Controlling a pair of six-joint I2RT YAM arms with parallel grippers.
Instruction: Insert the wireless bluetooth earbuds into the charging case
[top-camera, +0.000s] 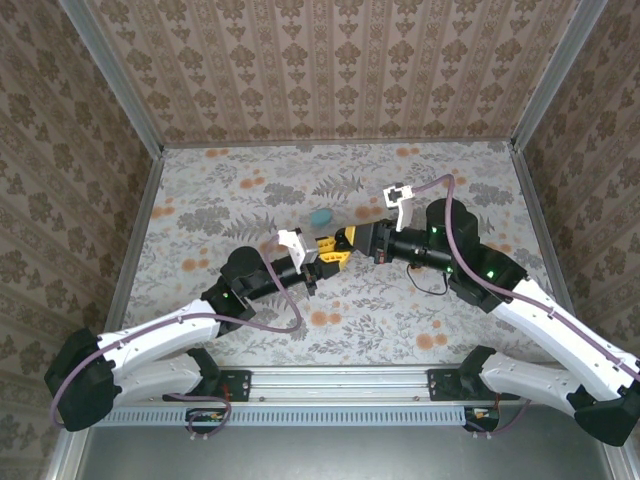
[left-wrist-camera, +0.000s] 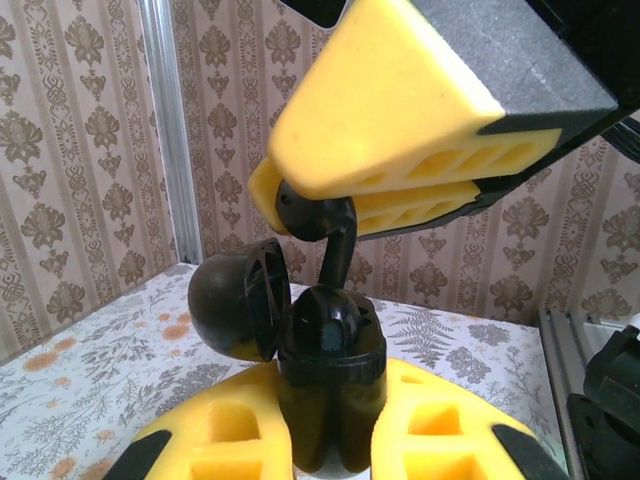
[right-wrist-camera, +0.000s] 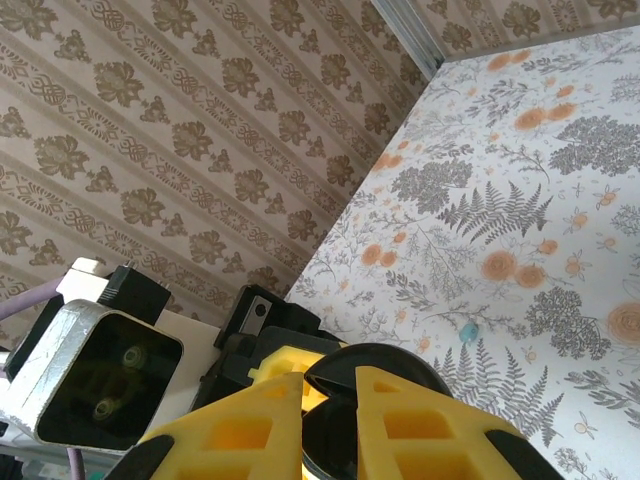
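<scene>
charging case (left-wrist-camera: 330, 340) cut off by the lower edge in the left gripper (left-wrist-camera: 330, 440); black earbud (left-wrist-camera: 335, 235) stem tip hidden inside it; turquoise speck (right-wrist-camera: 468, 330) too small to name.

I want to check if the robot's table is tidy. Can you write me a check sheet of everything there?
Surface: flat table with a grey flower print, no spills seen.
Job's things: small black plastic earbud with a short stem, stem down at the open black plastic charging case.
Clutter: turquoise oval thing lying beyond the arms.
Grippers: left tool shut on the charging case; right tool shut on the earbud.
Cables: purple cable looping off each arm; thin black wire by the right arm.
Surroundings: brown patterned wallpaper walls, metal corner posts.
</scene>
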